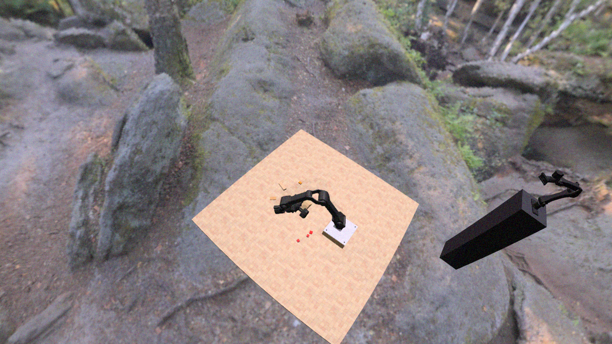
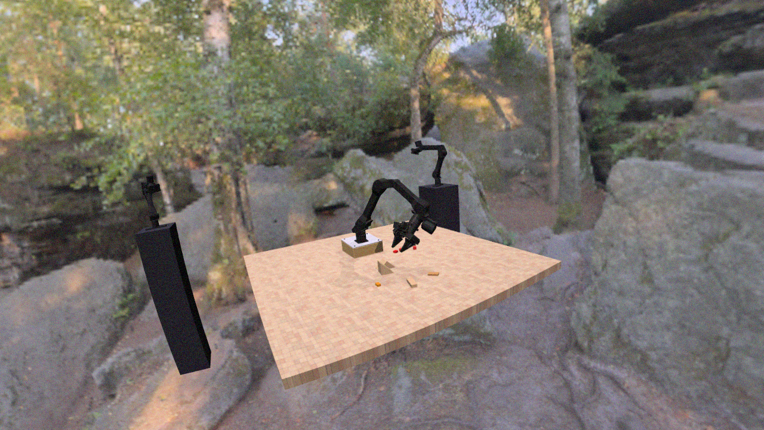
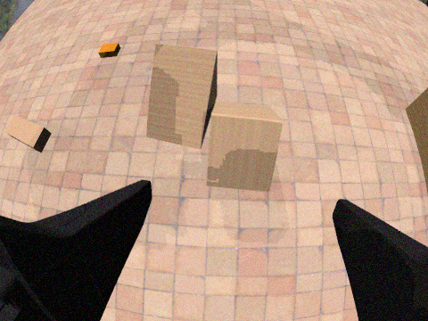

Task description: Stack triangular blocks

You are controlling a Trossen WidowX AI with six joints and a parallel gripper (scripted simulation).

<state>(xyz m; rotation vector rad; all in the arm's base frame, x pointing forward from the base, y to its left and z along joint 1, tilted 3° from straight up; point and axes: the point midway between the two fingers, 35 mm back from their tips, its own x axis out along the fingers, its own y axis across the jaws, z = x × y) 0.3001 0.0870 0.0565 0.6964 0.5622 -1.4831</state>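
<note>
In the wrist view one triangular wooden block [image 3: 183, 95] [image 2: 382, 267] lies at the upper middle, with a broad, partly shaded face toward the camera and a dark side on its right. The other triangular block [image 3: 242, 149] [image 2: 390, 264] lies just beside its lower right corner, closer to the fingers. They are side by side, not stacked; whether they touch I cannot tell. My gripper [image 3: 247, 201] [image 2: 397, 248] is open and empty, above the table, with its fingertips wide apart and short of the nearer block. In the top view the arm mostly hides the blocks.
An orange block [image 1: 300, 182] [image 2: 377, 284] [image 3: 109, 50] and small tan pieces [image 2: 411, 282] [image 2: 433, 273] lie beyond the triangular blocks. Small red cubes [image 1: 311, 232] [image 1: 298, 240] lie near the white-topped robot base [image 1: 347, 233] [image 2: 352, 246]. The wooden table [image 1: 299, 282] [image 2: 320, 331] carries everything.
</note>
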